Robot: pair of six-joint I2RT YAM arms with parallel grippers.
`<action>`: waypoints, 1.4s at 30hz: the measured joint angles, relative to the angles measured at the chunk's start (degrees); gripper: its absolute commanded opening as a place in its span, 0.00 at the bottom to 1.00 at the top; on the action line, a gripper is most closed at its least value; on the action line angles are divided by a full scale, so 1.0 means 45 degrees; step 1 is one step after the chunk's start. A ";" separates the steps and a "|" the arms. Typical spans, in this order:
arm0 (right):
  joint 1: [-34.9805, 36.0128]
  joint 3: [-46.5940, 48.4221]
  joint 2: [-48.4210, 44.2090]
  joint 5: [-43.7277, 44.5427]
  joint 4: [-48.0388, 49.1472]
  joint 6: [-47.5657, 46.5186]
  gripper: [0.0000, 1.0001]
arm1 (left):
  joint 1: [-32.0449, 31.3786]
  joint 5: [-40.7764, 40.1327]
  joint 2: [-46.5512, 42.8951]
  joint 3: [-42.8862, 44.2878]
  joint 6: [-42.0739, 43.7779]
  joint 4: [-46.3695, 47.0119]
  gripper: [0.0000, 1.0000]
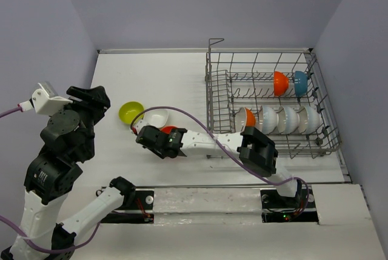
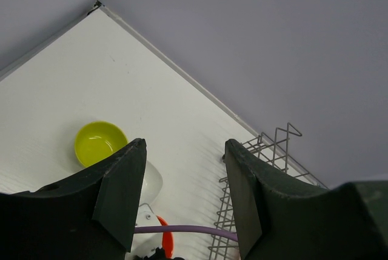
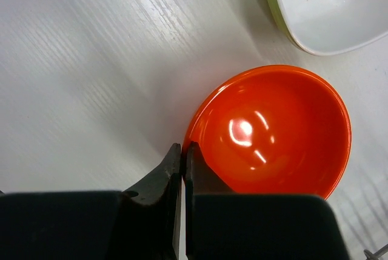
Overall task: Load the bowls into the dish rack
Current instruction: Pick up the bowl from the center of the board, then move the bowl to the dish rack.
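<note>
An orange-red bowl (image 3: pixel 273 133) sits upright on the white table, and my right gripper (image 3: pixel 183 148) is shut on its near rim, one finger inside and one outside. From above, this bowl (image 1: pixel 169 130) lies left of the dish rack (image 1: pixel 210 90), mostly hidden by the right gripper (image 1: pixel 163 136). A squarish white bowl (image 1: pixel 156 117) and a yellow-green bowl (image 1: pixel 131 112) lie just beyond it. The rack holds an orange bowl (image 1: pixel 279 83), a blue one (image 1: pixel 300 82), another orange one (image 1: pixel 247 117) and several white ones (image 1: pixel 285 119). My left gripper (image 2: pixel 185 145) hangs open and empty, high at the left.
The right arm's purple cable (image 1: pixel 182 114) arcs over the table between the loose bowls and the rack. The rack's raised corner handle (image 1: pixel 216 42) stands at its far left corner. Walls close the table at the back and on both sides.
</note>
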 measured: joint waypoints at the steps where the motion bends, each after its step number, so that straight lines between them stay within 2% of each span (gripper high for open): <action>1: 0.0000 0.0010 0.0000 0.0000 -0.0015 -0.0005 0.01 | 0.0000 0.0000 0.0005 0.0000 0.0005 0.0010 0.64; 6: 0.0000 0.0010 -0.0170 -0.0053 -0.0379 0.0005 0.01 | 0.0000 0.0010 0.0005 -0.0010 0.0044 0.0151 0.63; 11: 0.0000 -0.0019 -0.1205 -0.0733 -0.0860 0.0010 0.01 | 0.0000 0.0175 0.0015 -0.0165 0.0087 0.0408 0.62; 19: 0.0000 0.0049 -0.4930 -0.2433 -0.0826 0.0010 0.01 | 0.0000 0.0335 0.0087 -0.0219 0.0151 0.0597 0.62; 26: -0.0214 0.0165 -0.7402 -0.1792 -0.0403 -0.0044 0.01 | 0.0000 0.0563 0.0092 -0.0369 0.0175 0.1025 0.62; 36: -0.4294 -0.0957 -1.1098 0.0423 0.2030 -0.0053 0.01 | 0.0000 0.0908 0.0384 -0.0534 0.0180 0.1248 0.62; 42: -0.5639 -0.1773 -1.2400 0.0981 0.3944 0.0063 0.01 | 0.0000 0.1005 0.0457 -0.0709 0.0185 0.1467 0.62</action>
